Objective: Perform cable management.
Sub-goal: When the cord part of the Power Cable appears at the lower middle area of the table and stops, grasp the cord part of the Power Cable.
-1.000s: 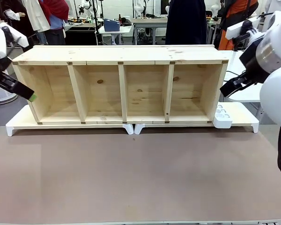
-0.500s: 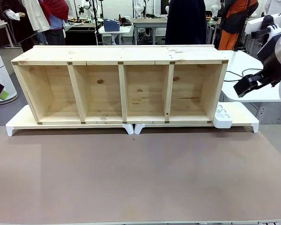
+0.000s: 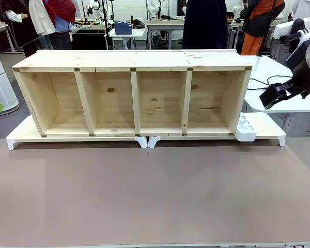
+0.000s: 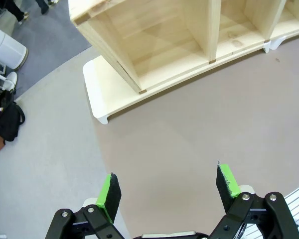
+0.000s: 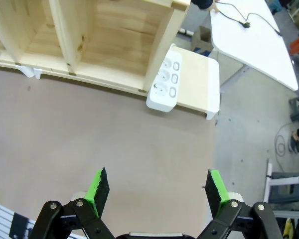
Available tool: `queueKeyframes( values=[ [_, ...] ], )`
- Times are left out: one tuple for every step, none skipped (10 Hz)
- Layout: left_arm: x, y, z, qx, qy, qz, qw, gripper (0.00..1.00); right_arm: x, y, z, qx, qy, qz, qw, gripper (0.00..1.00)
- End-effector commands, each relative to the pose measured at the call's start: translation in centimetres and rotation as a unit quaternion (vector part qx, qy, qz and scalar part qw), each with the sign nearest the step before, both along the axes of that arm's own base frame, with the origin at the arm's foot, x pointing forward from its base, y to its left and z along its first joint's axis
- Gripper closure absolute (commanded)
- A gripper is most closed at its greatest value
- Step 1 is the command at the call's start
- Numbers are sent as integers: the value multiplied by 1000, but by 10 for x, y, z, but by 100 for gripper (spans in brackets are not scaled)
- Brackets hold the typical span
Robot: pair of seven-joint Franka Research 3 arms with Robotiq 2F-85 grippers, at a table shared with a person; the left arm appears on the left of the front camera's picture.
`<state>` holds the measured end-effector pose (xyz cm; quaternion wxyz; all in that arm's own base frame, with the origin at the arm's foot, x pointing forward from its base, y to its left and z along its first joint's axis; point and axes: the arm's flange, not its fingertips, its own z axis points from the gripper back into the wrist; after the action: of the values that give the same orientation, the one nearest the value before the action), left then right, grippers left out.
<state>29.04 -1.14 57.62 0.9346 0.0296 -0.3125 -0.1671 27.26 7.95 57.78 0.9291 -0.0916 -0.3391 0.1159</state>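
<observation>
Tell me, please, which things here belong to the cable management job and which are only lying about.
Job in hand: long thin black power cable, lying on the white side table; open left gripper; open right gripper; small white multi-socket block.

Lying about: pale wooden four-compartment shelf; flat white risers under the shelf.

A lab: cluttered workbenches (image 3: 165, 23) behind a wooden shelf (image 3: 134, 93).
</observation>
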Motion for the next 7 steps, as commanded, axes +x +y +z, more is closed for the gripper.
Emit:
queueKeyframes(
  values=[
    [0,1,1,-6,-3,8,1000,0,0,0,0,-2,0,1,1000,0],
    [0,1,1,-6,-3,8,1000,0,0,0,0,-2,0,1,1000,0],
    [0,1,1,-6,-3,8,1000,0,0,0,0,-2,0,1,1000,0],
    [0,1,1,-6,-3,8,1000,0,0,0,0,-2,0,1,1000,0],
    [0,1,1,-6,-3,8,1000,0,0,0,0,-2,0,1,1000,0],
    [0,1,1,-6,-3,8,1000,0,0,0,0,-2,0,1,1000,0],
    [0,1,1,-6,-3,8,1000,0,0,0,0,-2,0,1,1000,0]
  ],
)
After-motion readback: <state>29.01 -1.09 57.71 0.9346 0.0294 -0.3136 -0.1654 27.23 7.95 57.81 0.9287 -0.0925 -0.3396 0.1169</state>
